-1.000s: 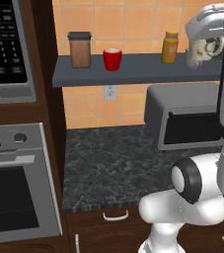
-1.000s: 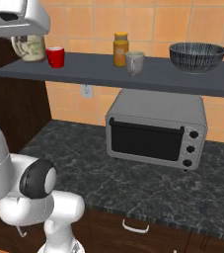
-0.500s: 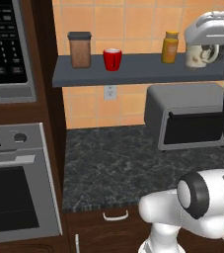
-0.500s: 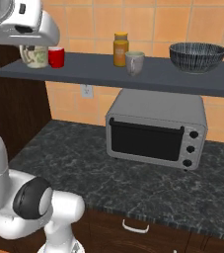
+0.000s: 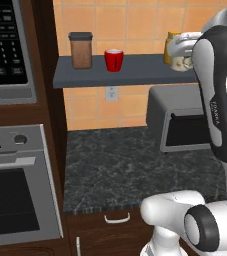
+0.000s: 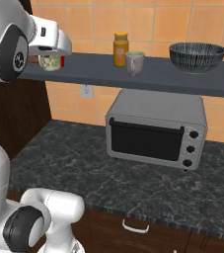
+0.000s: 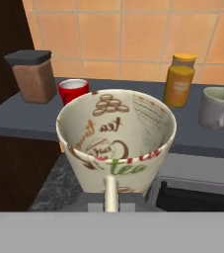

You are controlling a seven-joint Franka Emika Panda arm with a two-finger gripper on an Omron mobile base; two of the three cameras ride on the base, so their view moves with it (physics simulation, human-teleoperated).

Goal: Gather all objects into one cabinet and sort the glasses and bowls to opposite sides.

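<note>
My gripper (image 7: 111,196) is shut on the handle of a cream cup (image 7: 116,141) printed with brown "tea" lettering, held upright in front of the dark shelf (image 7: 19,121). The same cup (image 6: 49,62) hangs under my hand at the shelf's left part. On the shelf stand a brown canister (image 5: 80,50), a red mug (image 5: 114,60), a yellow jar (image 6: 121,48), a pale grey mug (image 6: 134,63) and a dark patterned bowl (image 6: 197,56) at the far right. The cabinet is partly in view under the counter.
A grey toaster oven (image 6: 155,129) sits on the dark speckled counter (image 5: 130,170) under the shelf. A built-in oven (image 5: 15,200) and microwave panel (image 5: 7,45) fill the tall dark column on the left.
My hand with the cup has shifted left in the left base view, right in the right base view, and sunk a little. The shelf items have not moved.
</note>
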